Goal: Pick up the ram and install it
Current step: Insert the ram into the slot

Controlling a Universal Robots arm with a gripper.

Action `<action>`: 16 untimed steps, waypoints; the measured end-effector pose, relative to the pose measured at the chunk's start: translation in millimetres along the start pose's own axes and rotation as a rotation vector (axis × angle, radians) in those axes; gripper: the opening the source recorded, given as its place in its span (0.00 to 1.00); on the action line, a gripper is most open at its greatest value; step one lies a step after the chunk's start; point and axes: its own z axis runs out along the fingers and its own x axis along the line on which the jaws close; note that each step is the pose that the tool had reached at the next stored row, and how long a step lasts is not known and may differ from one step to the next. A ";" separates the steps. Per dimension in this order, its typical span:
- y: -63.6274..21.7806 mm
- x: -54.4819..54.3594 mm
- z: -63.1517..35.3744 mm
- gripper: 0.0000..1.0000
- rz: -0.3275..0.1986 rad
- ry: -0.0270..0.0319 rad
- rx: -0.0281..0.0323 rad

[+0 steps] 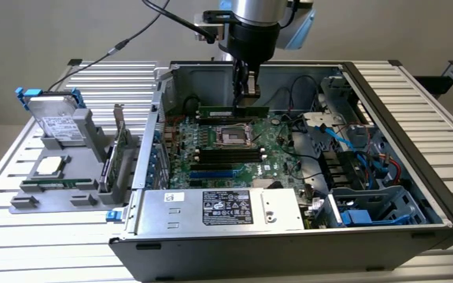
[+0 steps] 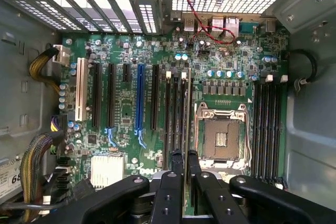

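1. Now my pincer (image 1: 246, 97) pinches the long, thin green circuit-board ram (image 1: 233, 111) by its upper edge.
2. Exterior view: it hangs inside the open grey metal case (image 1: 415, 118), twelve o'clock of the square silver processor socket (image 1: 230, 134).
3. Best kept level, parallel to the black memory slots (image 2: 174, 114), lowered straight.

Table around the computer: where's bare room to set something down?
Bare slats: between the rack and the table's near edge, and beside the case at the exterior view's right. Crowded: the rack, and inside the case, where the hand holds the ram.
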 end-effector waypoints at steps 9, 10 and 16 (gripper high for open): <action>0.9 -0.1 11.1 0.15 0.000 -0.0046 0.0001; 0.9 -0.1 13.0 0.15 0.000 -0.0046 0.0001; 0.2 -0.1 23.8 0.15 -0.001 -0.0045 0.0001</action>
